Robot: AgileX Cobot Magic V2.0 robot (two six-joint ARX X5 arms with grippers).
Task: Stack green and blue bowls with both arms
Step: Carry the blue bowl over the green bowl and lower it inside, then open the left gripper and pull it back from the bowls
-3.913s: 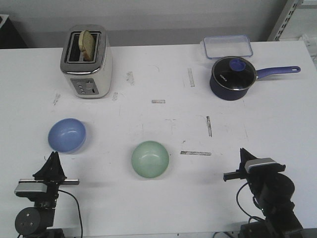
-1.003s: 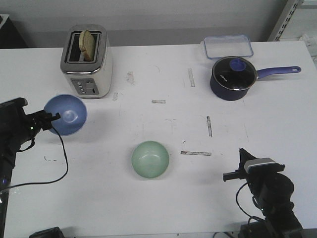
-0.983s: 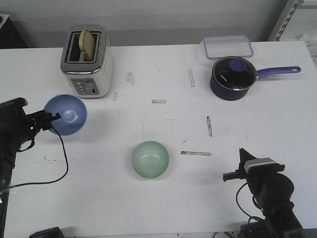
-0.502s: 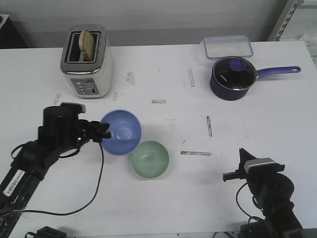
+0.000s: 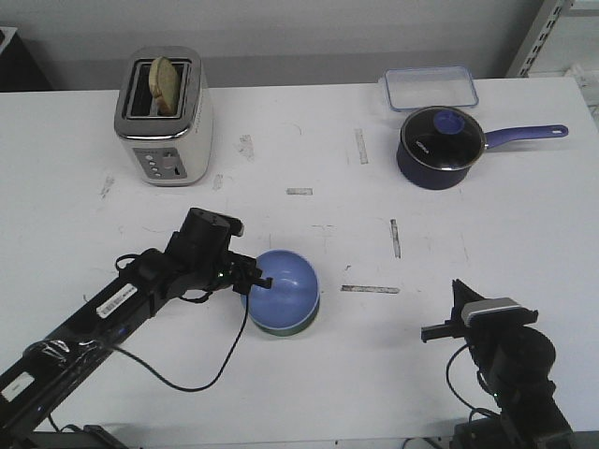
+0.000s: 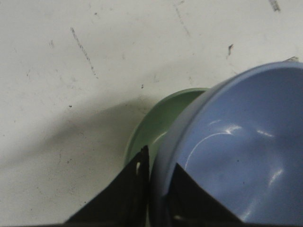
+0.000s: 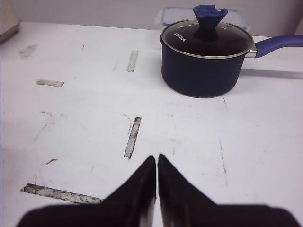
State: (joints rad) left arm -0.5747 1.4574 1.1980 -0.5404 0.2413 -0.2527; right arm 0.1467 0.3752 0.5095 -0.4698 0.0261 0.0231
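White scuffed table point(image 5: 309, 150), near edge: right gripper point(image 5: 460, 301) parked, fingers pressed together on nothing. Mid-table, blue bowl point(image 5: 284, 290) is pinched at its rim by left gripper point(image 5: 255, 281) and held tilted above green bowl point(image 6: 156, 125). Farther back: saucepan point(image 5: 440, 145), toaster point(image 5: 164, 117), clear container point(image 5: 430, 87).

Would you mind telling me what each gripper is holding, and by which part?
The left gripper pinches the blue bowl by its rim, over the green bowl. The right gripper is shut and holds nothing.
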